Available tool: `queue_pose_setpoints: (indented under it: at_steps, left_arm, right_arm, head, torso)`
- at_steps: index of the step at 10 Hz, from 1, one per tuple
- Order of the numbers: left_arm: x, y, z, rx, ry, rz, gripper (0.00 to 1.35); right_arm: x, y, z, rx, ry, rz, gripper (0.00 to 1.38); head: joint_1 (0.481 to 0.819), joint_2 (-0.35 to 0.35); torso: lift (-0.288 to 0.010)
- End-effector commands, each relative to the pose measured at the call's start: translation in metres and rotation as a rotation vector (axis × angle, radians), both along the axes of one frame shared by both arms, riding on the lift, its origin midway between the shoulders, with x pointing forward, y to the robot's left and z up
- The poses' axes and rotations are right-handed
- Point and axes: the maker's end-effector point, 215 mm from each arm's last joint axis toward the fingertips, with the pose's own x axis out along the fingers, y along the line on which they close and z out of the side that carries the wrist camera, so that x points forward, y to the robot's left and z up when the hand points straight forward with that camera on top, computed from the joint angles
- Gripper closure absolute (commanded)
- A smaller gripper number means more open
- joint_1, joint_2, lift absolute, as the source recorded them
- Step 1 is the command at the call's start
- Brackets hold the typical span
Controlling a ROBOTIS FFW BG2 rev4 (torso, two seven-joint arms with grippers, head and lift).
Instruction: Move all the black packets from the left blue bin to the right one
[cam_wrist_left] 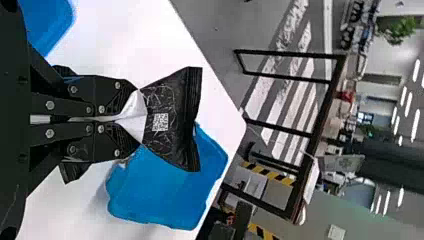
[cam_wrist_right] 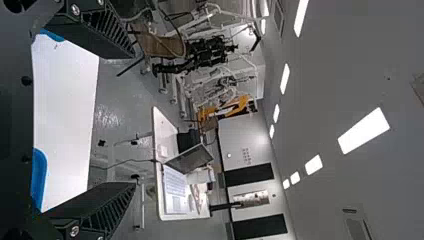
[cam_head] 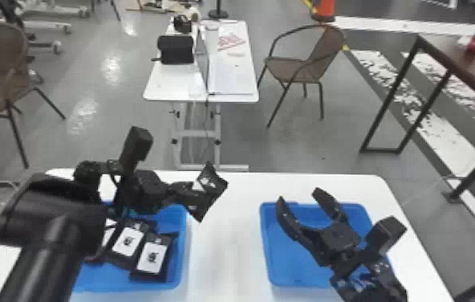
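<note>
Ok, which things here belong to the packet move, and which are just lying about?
Part of the job:
black packet in left gripper
black packets in left blue bin
right blue bin
right gripper, open

Just lying about:
two brown armchairs
orange traffic cone
open laptop
far white table

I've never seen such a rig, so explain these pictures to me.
This is a two-armed robot. One picture looks down from its head; the other two come from its left and right wrists and lie sideways. On the white table sit two blue bins: the left bin holds several black packets, and the right bin has the open right claw above it. The left claw pinches another packet between the bins.
</note>
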Motion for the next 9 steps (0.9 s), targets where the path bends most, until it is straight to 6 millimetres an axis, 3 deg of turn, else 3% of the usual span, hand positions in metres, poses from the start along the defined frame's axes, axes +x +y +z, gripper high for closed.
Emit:
queue_pose_setpoints:
  at_steps: [1, 3, 5, 9]
  left_arm:
    - [0.006, -0.043, 0.001, -0.074, -0.109, -0.070, 1.20]
    - [0.005, -0.062, -0.003, -0.138, -0.138, -0.056, 1.20]
    - [0.007, -0.076, 0.007, -0.162, -0.156, -0.058, 1.20]
    - [0.005, -0.094, 0.010, -0.201, -0.133, -0.079, 1.20]
  right_arm:
    - [0.012, 0.004, 0.009, 0.006, -0.018, 0.018, 0.10]
    - [0.029, 0.010, 0.020, 0.006, -0.040, 0.037, 0.10]
    - [0.038, 0.015, 0.025, 0.018, -0.047, 0.040, 0.10]
    - [0.053, 0.049, 0.035, 0.031, -0.050, 0.111, 0.10]
  head:
    - [0.695, -0.123]
    - [0.695, -0.154]
    - [0.695, -0.174]
    - [0.695, -0.173]
  torso:
    - [0.000]
    - [0.000]
    - [0.000]
    - [0.000]
